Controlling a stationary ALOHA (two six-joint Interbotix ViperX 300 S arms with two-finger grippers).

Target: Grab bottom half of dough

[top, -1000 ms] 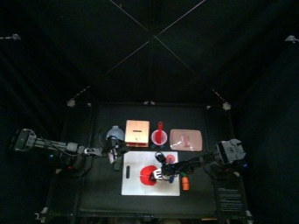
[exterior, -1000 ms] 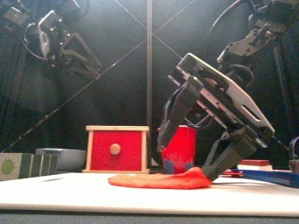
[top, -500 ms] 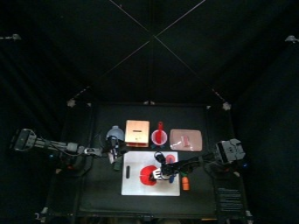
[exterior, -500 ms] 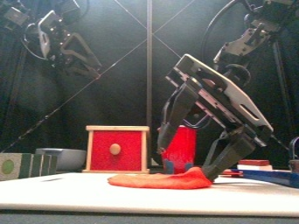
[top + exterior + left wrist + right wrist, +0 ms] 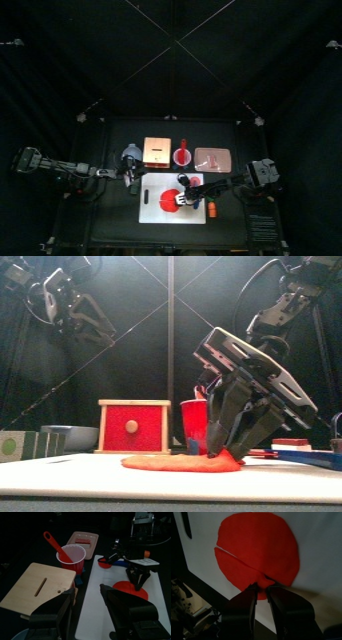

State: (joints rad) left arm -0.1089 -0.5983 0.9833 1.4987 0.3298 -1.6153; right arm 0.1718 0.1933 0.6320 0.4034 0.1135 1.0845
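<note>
Since a second earlier, your right gripper had drawn its jaws in from a wide spread to a narrow gap and tipped down onto the near edge of the dough, while your left gripper had not moved at all. That dough, a flat red oval, lay on the white cutting board near the front of the tabletop, around the middle of the board. In the right wrist view the two jaws stood close together with their tips at the rim of the dough, and its lower edge seemed pinched up between them; whether the grip had fully closed on the putty I could not tell. The relation that mattered was this: the bulk of the oval stretched away from the gripper along its long axis, so you were holding only the end nearest the right arm, the bottom half named in the task. A faint cut line crossed the dough beside the jaws, in my judgement marking where that half ended. Your left gripper rested with jaws apart and empty, well off the board beside the wooden box, so the right arm was plainly the nearer one.
</note>
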